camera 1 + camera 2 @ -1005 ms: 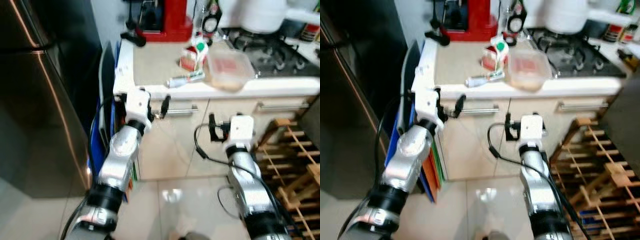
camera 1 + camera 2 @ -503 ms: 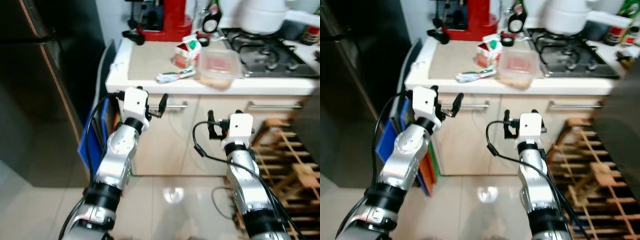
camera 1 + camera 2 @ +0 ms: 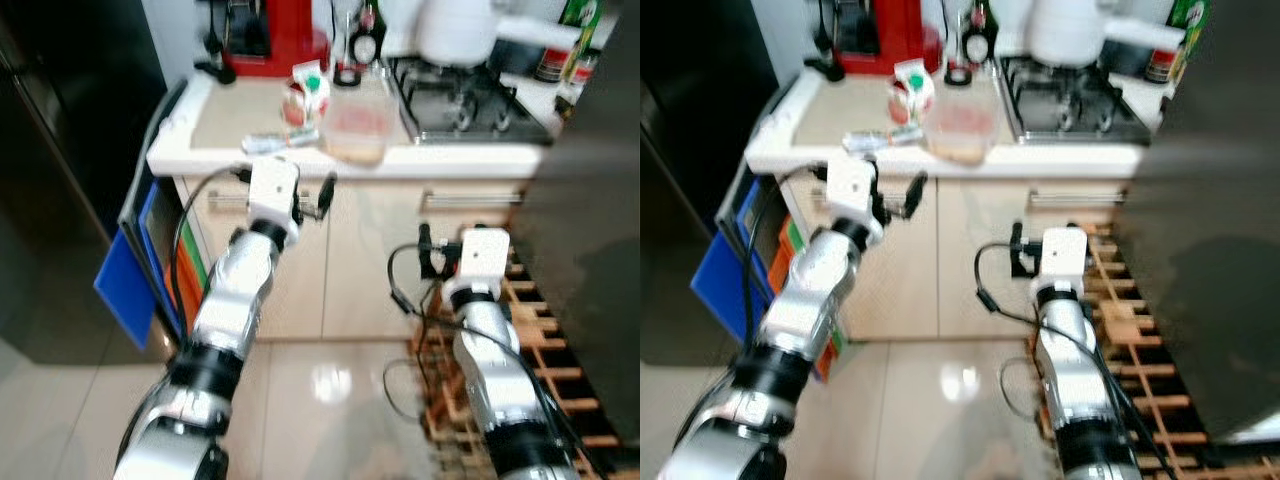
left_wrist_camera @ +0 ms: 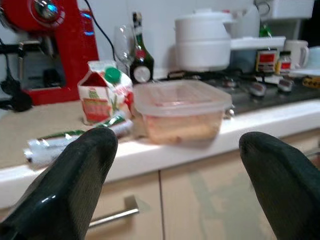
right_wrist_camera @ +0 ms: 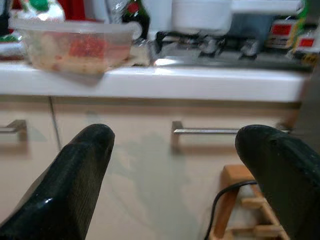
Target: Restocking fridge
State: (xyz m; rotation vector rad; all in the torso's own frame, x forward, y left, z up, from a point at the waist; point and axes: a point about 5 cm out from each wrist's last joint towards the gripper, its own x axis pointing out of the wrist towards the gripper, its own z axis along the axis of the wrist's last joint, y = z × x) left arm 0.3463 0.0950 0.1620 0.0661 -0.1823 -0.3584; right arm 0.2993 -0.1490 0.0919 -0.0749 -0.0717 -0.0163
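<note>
On the counter (image 3: 225, 120) stand a milk carton (image 3: 305, 88), a clear lidded food container (image 3: 357, 133) and a foil-wrapped roll (image 3: 275, 143). My left gripper (image 4: 175, 150) is raised in front of the cabinet just below the counter edge. It is open and empty, and it faces the carton (image 4: 102, 92), the container (image 4: 181, 112) and the roll (image 4: 75, 140). My right gripper (image 5: 172, 155) is lower and further right, before the cabinet door. It is open and holds nothing. The dark fridge (image 3: 60, 150) stands at the left.
Blue and orange boards (image 3: 130, 270) lean between the fridge and the cabinet. A wooden rack (image 3: 540, 330) sits on the floor at the right, under a large dark panel (image 3: 590, 200). A red coffee machine (image 3: 265, 40), a white pot (image 3: 455, 30) and a stove (image 3: 465, 100) are behind.
The whole picture has shifted: the camera turned, the counter slid left and a dark panel came in at the right. Both grippers stay open and empty, in much the same pose.
</note>
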